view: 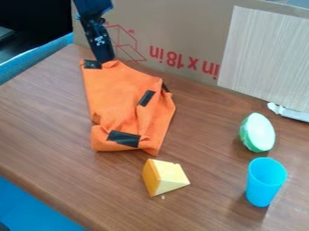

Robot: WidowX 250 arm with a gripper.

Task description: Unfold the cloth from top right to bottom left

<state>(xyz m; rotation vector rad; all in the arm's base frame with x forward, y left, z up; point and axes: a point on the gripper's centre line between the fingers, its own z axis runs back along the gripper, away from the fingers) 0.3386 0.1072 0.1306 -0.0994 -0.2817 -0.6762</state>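
Orange cloth (114, 97) bunched on counter (42, 113); claw (104, 58) at top edge — spread or pinching, cannot tell. Likely grasp step — next needs secure corner, then down-left pull.
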